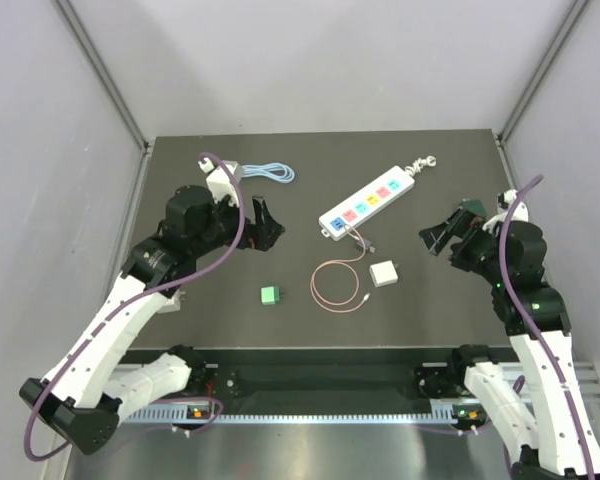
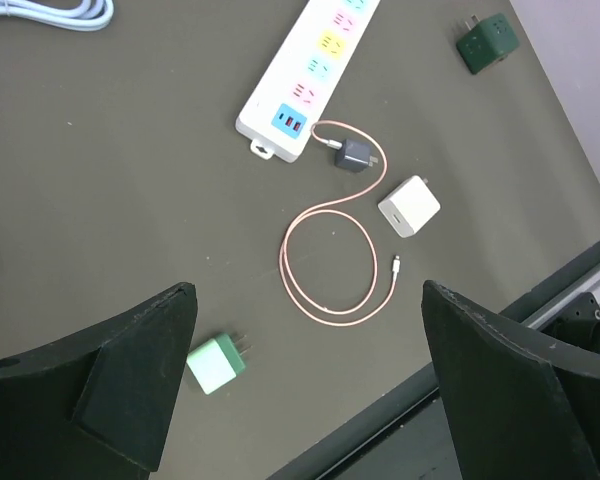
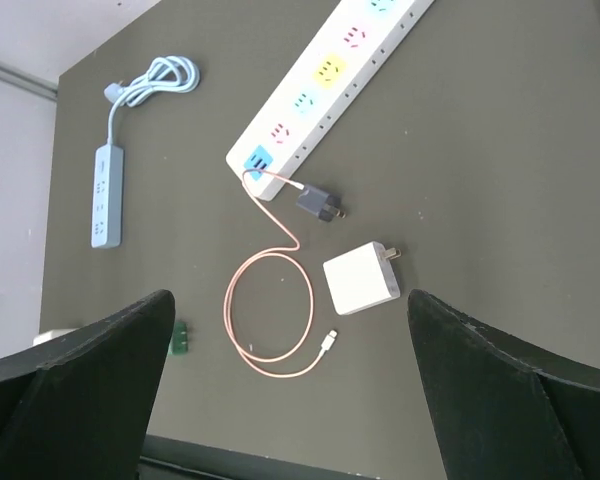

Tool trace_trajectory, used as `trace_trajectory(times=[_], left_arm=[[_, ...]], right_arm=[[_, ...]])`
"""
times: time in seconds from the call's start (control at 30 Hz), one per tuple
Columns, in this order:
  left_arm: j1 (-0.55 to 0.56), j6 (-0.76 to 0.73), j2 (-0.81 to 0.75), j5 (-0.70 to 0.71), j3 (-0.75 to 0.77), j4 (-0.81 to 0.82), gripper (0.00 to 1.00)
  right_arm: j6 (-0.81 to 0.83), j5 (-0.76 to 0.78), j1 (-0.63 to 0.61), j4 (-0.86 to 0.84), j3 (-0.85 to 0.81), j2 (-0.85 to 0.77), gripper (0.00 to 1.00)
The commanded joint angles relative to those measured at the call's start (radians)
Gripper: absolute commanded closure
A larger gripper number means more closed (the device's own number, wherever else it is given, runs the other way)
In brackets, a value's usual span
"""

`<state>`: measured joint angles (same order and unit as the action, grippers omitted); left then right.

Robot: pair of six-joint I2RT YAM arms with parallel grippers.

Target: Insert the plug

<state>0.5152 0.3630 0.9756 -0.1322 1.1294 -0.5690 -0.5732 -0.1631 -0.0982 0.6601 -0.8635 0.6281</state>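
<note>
Wide-spread dark fingers [image 2: 130, 380] of the left gripper [image 2: 308, 300] are seen at the bottom corners of the left wrist view, with nothing held between them. The right gripper [image 3: 290, 300] is likewise opened fully and is empty. In the overhead view both are held above the dark table [image 1: 430, 320], one at centre left, the other at centre right, well apart.

A white power strip [image 1: 370, 203] with coloured sockets is laid diagonally in the upper middle of the overhead view. A dark grey charger plug [image 2: 354, 154] is lying just beside the strip's lower end, its prongs not inserted in any socket. A pink cable [image 2: 325, 260] is looped on the table below it. One end is plugged into the dark grey charger plug, the cable only bending past the strip's USB end. A white adapter [image 2: 409, 206] is placed just beside the loop, to its right.

A light green plug [image 2: 217, 364] is found at the lower left of the left wrist view, well apart from the strip. A dark green plug [image 2: 485, 42] is seen at that view's upper right. A blue power strip [image 3: 105, 195] with a coiled cord is laid at the upper left of the right wrist view.
</note>
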Motion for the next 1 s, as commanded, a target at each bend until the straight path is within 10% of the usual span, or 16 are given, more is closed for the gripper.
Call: trace_trajectory(times=[0.0, 0.6, 0.97], left_arm=[[-0.001, -0.018, 0.015, -0.029, 0.033, 0.037, 0.02], [-0.001, -0.093, -0.071, 0.157, -0.215, 0.139, 0.02], [0.0, -0.098, -0.086, 0.183, -0.217, 0.12, 0.02]], right_arm=[[-0.03, 0.043, -0.011, 0.004, -0.009, -0.016, 0.0], [-0.172, 0.566, 0.147, -0.115, -0.144, 0.53, 0.0], [-0.244, 0.461, 0.314, -0.223, -0.348, 0.906, 0.03]])
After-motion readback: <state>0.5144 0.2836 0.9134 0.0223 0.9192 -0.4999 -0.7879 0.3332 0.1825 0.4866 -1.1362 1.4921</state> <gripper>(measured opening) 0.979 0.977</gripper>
